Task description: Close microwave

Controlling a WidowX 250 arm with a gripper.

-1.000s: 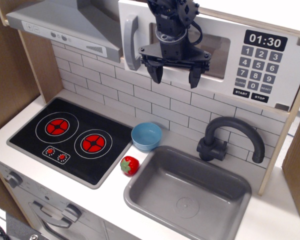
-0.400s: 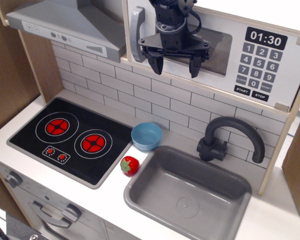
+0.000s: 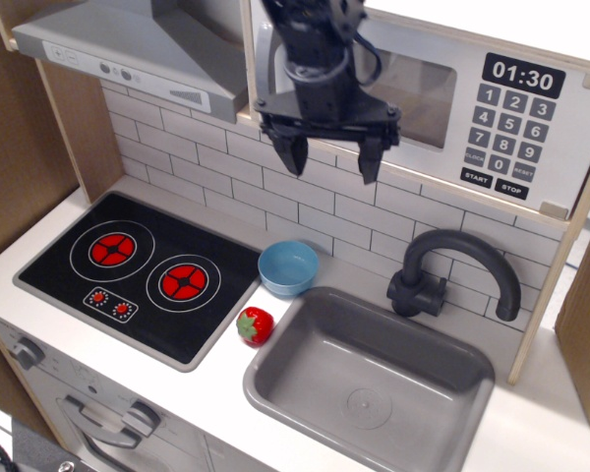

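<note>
The microwave (image 3: 492, 108) sits at the upper right, with a white door, a clear window (image 3: 413, 88) and a black keypad showing 01:30. Its door lies flat against the cabinet front, shut. The grey bar handle is mostly hidden behind my arm. My gripper (image 3: 326, 155) hangs in front of the door's lower left part, fingers spread open and pointing down, holding nothing.
A grey range hood (image 3: 128, 44) is at the upper left. Below are a black hob (image 3: 138, 270) with red burners, a blue bowl (image 3: 288, 267), a red strawberry (image 3: 256, 324), a grey sink (image 3: 374, 379) and a black tap (image 3: 452, 265).
The microwave door has swung from partly open to flat shut. My gripper has then moved left and slightly down, away from the door, staying open.
</note>
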